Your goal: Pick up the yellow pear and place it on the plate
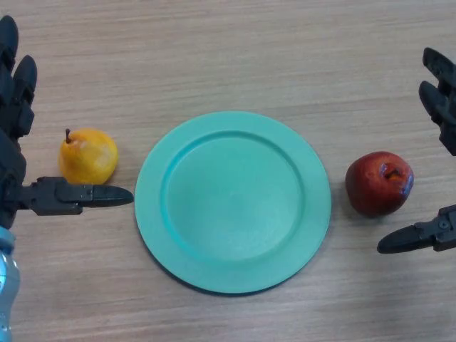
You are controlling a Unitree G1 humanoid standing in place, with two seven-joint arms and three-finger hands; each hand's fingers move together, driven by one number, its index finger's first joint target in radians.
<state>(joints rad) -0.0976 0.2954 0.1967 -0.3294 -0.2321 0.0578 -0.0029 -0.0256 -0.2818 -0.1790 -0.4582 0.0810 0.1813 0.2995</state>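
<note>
A round green plate (233, 201) sits in the middle of the light wooden surface (235, 50). The left hand (14, 142) has its fingers spread wide near the small yellow pear (87, 156), which lies left of the plate. The right hand (442, 142) is spread near a dark red apple (379, 183).

Looks like a lab or test bench setup to me, not anyone's actual kitchen. All you get is a pale wood-grain table (235, 43) filling the whole frame, with a lone teal plate (233, 201) dead center and fruit staged neatly either side. No cutlery, no clutter. Can't tell anything about the room itself though.
</note>
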